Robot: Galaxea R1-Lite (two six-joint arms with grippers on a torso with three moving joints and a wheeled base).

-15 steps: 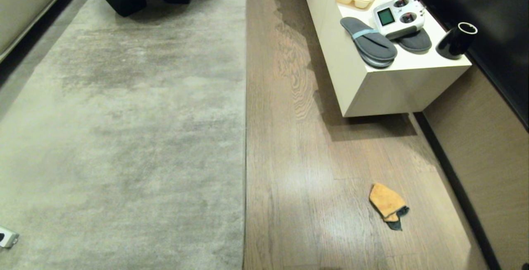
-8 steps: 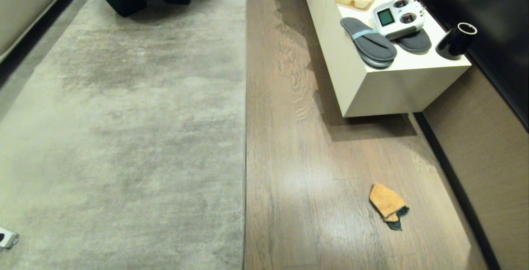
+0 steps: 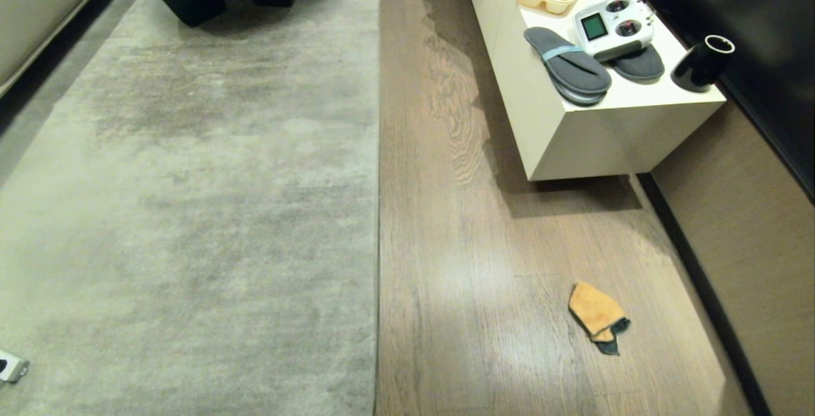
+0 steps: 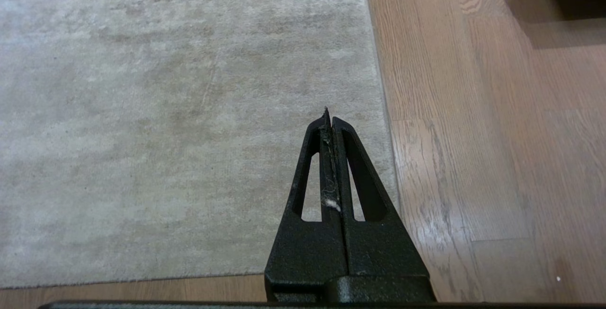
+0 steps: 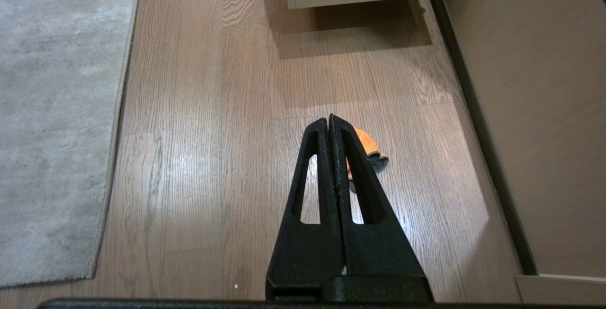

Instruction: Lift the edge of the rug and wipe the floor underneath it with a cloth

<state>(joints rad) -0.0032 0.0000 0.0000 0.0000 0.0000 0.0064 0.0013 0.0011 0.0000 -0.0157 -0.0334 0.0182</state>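
Cloth (image 3: 597, 317): laid on the floor (image 3: 471, 263), at 3 o'clock of the rug edge (image 3: 378, 225).
Left gripper (image 4: 329, 116): closed, nothing held.
Right gripper (image 5: 329, 122): closed, nothing held.

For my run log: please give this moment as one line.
rug edge: flat | cloth: on floor, untouched | left gripper: shut, empty | right gripper: shut, empty

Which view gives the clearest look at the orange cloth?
The head view: the cloth lies whole and unobstructed on the floor. The right wrist view shows only part of it, behind the shut right gripper. The left wrist view does not show it.
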